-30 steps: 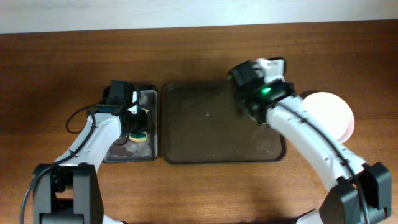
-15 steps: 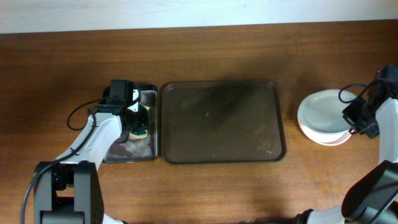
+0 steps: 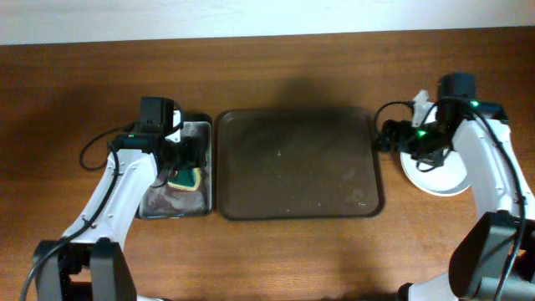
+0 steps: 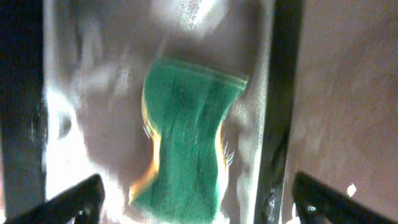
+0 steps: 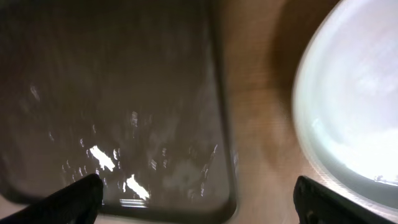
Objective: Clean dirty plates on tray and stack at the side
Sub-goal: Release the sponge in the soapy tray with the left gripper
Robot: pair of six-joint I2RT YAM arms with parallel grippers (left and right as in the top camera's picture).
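Moved since half a second ago: right arm (image 3: 489,167), in from the right edge of the frame to a place over the strip of table (image 3: 267,251) between tray (image 3: 292,167) and plates (image 3: 439,177).
Entry, right hand (image 5: 208,202): jaws wide, holding nothing.
Entry, plates: white stack, right of frame, on the table beside the tray, top face plain white; count cannot be told.
Entry, tray: dark brown, centre of frame, wet glints on its floor.
Entry, left hand (image 4: 199,204): jaws wide, nothing held, above green-and-yellow sponge (image 4: 186,149), which lies in small black tray (image 3: 159,205) just left of the brown one.
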